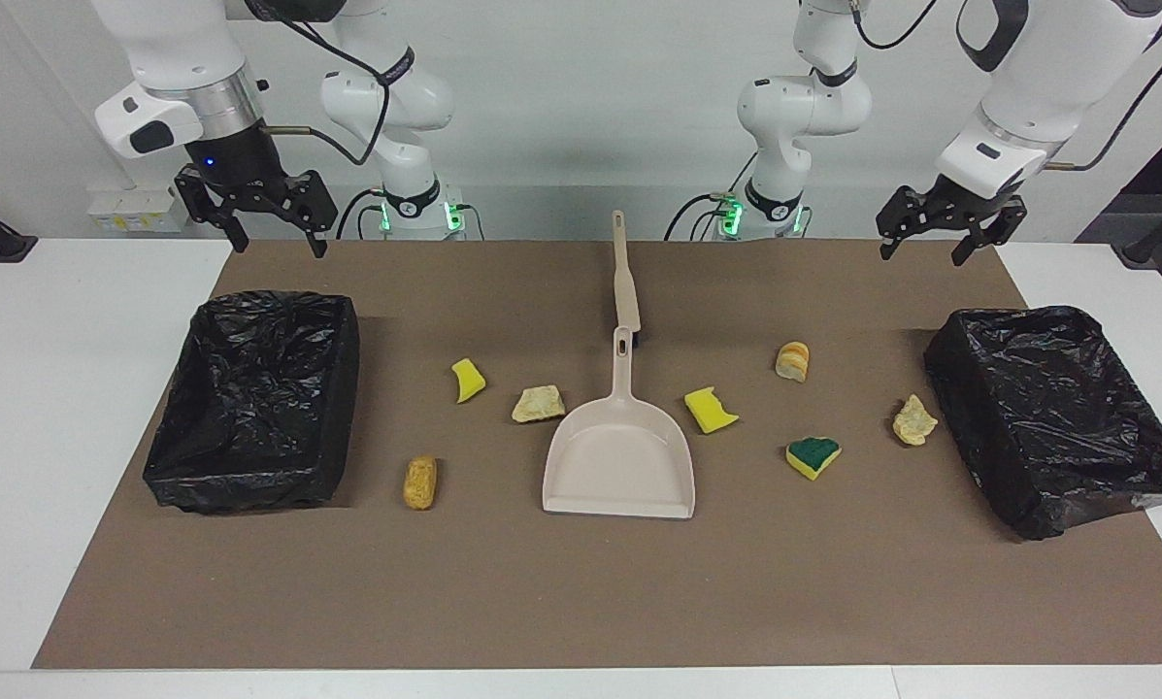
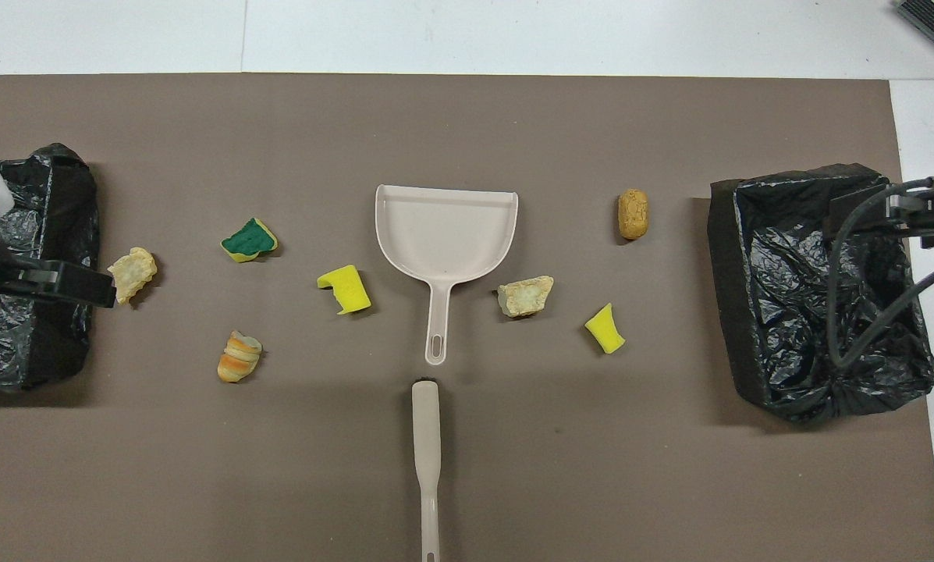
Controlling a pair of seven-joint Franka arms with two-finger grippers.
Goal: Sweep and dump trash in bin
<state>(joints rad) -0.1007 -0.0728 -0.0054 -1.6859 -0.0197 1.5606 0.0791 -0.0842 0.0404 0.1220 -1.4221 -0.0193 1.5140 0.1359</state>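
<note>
Seven scraps of trash, among them a green-topped sponge (image 1: 813,456), a yellow sponge bit (image 1: 710,409) and a brown roll (image 1: 420,482), are scattered across the middle of the brown mat (image 1: 581,602) around a beige dustpan (image 1: 619,466). A brush (image 1: 625,277) is laid toward the robots' edge. Black-lined bins (image 1: 255,403) (image 1: 1056,413) are set at both ends. The left gripper (image 1: 940,238) and right gripper (image 1: 260,218) are held released high above the bins.
</note>
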